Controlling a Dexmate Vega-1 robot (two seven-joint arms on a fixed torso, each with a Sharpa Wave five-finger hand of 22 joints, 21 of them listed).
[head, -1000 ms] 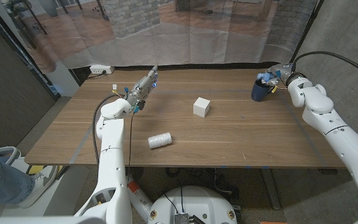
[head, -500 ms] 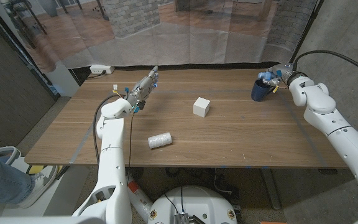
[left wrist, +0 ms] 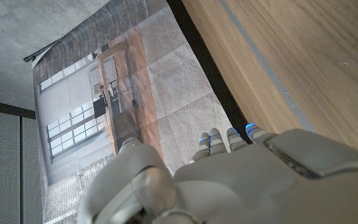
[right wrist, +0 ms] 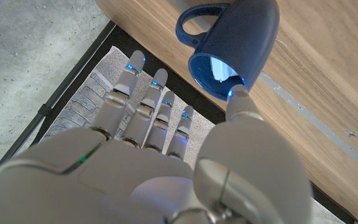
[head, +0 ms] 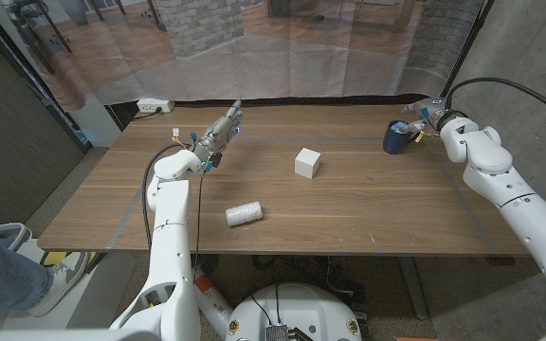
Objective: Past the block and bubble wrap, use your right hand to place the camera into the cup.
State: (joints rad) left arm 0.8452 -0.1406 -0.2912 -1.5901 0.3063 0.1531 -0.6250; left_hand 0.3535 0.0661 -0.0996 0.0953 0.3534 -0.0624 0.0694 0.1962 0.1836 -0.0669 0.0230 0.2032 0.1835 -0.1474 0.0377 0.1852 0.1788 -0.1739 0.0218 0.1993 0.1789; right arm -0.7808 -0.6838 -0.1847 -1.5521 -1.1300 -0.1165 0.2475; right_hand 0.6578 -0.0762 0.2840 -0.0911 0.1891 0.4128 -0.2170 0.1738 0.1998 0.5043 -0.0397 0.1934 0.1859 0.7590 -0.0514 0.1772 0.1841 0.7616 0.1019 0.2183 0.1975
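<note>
- Hovering just behind the navy cup (right wrist: pixel 232 46), right hand (right wrist: pixel 166 155) has fingers spread, thumb tip at the rim.
- Pale object sits inside the cup.
- Left hand (head: pixel 218 134) extended, holding nothing.

Both arms are glossy white rounded shells with black cables looping behind each wrist, and the pale grey right hand (right wrist: pixel 160 162) and left hand (left wrist: pixel 229 180) carry small blue fingertip lights.
</note>
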